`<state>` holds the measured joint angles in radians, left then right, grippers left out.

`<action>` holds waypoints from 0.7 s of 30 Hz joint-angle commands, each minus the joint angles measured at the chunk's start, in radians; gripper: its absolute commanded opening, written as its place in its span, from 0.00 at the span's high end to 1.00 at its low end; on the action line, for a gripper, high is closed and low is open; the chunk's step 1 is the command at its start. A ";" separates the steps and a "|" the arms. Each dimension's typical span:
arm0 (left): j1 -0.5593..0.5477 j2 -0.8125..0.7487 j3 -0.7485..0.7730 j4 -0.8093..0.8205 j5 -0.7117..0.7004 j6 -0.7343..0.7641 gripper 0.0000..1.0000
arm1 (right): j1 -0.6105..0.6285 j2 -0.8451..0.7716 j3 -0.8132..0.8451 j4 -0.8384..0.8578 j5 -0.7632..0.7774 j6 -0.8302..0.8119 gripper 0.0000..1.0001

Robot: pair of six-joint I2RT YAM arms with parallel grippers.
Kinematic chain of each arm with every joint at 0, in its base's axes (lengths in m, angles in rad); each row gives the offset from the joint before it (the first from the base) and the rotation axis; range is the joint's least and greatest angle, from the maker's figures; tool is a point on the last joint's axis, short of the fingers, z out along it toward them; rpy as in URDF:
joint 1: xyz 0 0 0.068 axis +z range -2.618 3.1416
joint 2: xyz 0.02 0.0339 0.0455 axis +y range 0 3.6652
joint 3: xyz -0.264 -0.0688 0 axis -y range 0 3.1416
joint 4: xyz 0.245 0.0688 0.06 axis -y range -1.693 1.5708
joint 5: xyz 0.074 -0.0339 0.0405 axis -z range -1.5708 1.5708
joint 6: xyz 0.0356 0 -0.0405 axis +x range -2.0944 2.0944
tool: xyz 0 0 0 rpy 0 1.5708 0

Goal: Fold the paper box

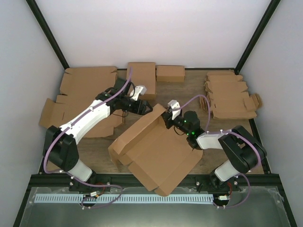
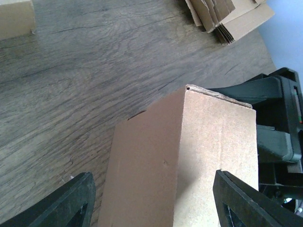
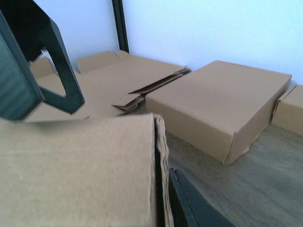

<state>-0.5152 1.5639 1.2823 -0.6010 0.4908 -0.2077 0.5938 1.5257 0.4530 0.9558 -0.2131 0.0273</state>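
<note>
While I am watching from the remote console, two arms are working over one paper box (image 1: 156,156). It is lying open and skewed in the middle of the table (image 1: 189,90), between the two bases, with one long panel standing raised at its far edge.

I am counting two finished boxes at the back wall: a larger closed box (image 1: 142,78) and a smaller closed box (image 1: 170,73) just beside it on the right. Flat sheets (image 1: 85,82) are lying overlapped at the left, and notched blanks (image 1: 232,94) are sitting in a fanned stack at the right. I cannot tell how many are in either pile.

The left gripper (image 2: 156,201) is hanging with its jaws spread wide. The end of the raised panel is standing between its fingers (image 2: 71,203); I cannot tell whether the cardboard is touching either one.

The right gripper (image 1: 168,118) is sitting at the same panel's top edge, near the left gripper. In the right wrist view one of its fingers (image 3: 189,208) is lying right against the cardboard's cut edge, while the other is hidden behind the panel. I cannot tell whether those jaws are pinching the panel or only sitting narrow beside it.
</note>
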 commanded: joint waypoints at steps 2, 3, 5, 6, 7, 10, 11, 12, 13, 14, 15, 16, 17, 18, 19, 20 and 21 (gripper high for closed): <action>0.003 0.027 -0.009 0.044 0.054 -0.002 0.30 | 0.009 0.021 0.074 0.063 0.013 0.017 0.89; 0.004 0.030 -0.009 0.045 0.058 -0.002 0.31 | 0.009 0.026 0.079 0.064 0.016 0.019 0.91; 0.003 0.039 -0.010 0.048 0.078 -0.004 0.31 | 0.009 0.034 0.084 0.061 0.027 0.024 0.95; 0.003 0.042 -0.011 0.050 0.083 -0.006 0.31 | 0.009 0.036 0.085 0.059 0.037 0.025 0.96; 0.003 0.042 -0.012 0.051 0.088 -0.006 0.31 | 0.009 0.038 0.084 0.054 0.047 0.025 0.96; 0.003 0.046 -0.020 0.059 0.092 -0.011 0.31 | 0.009 0.046 0.070 0.057 0.090 0.014 0.96; 0.003 0.047 -0.023 0.061 0.097 -0.013 0.31 | 0.009 0.050 0.067 0.057 0.096 0.010 0.96; 0.003 0.049 -0.025 0.064 0.103 -0.014 0.31 | 0.008 0.054 0.066 0.052 0.099 0.007 0.96; 0.002 0.052 -0.028 0.067 0.107 -0.016 0.31 | 0.009 0.057 0.064 0.051 0.096 0.005 0.95; 0.003 0.056 -0.031 0.071 0.108 -0.019 0.31 | 0.009 0.061 0.061 0.052 0.091 0.004 0.91; 0.002 0.058 -0.034 0.074 0.109 -0.020 0.31 | 0.010 0.063 0.055 0.057 0.088 0.004 0.86; 0.002 0.058 -0.036 0.077 0.107 -0.021 0.31 | 0.009 0.065 0.047 0.061 0.087 0.004 0.80; 0.003 0.057 -0.038 0.077 0.100 -0.021 0.31 | 0.009 0.066 0.037 0.073 0.089 0.005 0.78; 0.003 0.056 -0.039 0.078 0.095 -0.022 0.31 | 0.009 0.066 0.025 0.082 0.092 0.005 0.75; 0.003 0.055 -0.041 0.080 0.089 -0.023 0.31 | 0.009 0.067 0.017 0.086 0.095 0.004 0.73; 0.003 0.055 -0.043 0.081 0.089 -0.022 0.31 | 0.010 0.073 0.007 0.093 0.097 0.003 0.71; 0.003 0.055 -0.044 0.083 0.089 -0.022 0.31 | 0.009 0.078 -0.005 0.100 0.099 0.003 0.70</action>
<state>-0.5121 1.6051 1.2537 -0.5316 0.5735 -0.2325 0.5980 1.5822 0.4770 0.9977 -0.1474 0.0399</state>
